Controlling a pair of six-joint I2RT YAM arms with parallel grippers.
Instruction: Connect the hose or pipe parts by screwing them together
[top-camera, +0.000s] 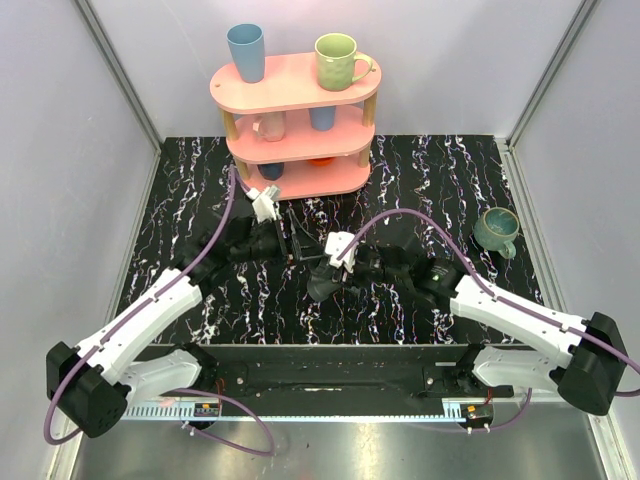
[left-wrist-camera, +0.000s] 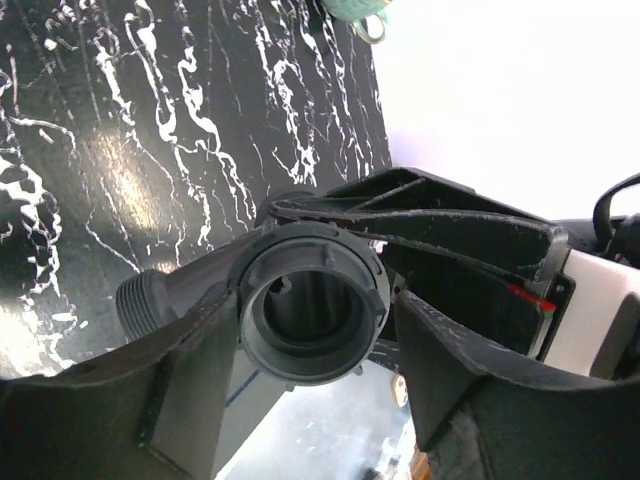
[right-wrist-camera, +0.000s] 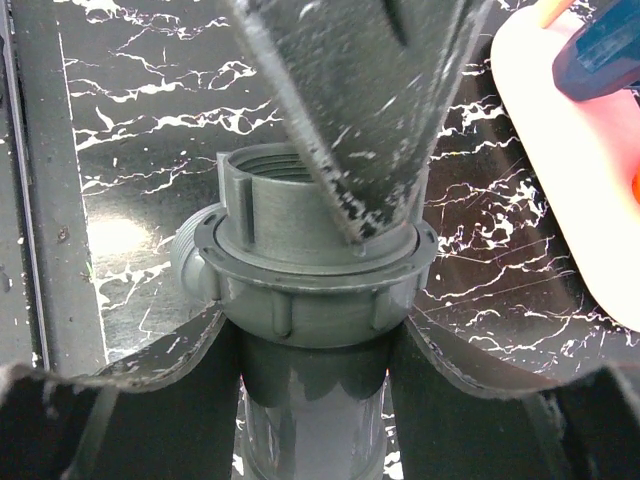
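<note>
My right pincer (right-wrist-camera: 312, 345) clamps the black plastic T-shaped pipe fitting (right-wrist-camera: 300, 280) by its stem above the marbled surface (left-wrist-camera: 150, 120), my left pincer (left-wrist-camera: 312, 315) straddling its ribbed collar, grip unclear; light, stiff, likely slick, best turned by the ribs.

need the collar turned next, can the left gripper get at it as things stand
likely yes: the left gripper straddles the collar with nothing between, and the right gripper holds the fitting below the collar
</note>
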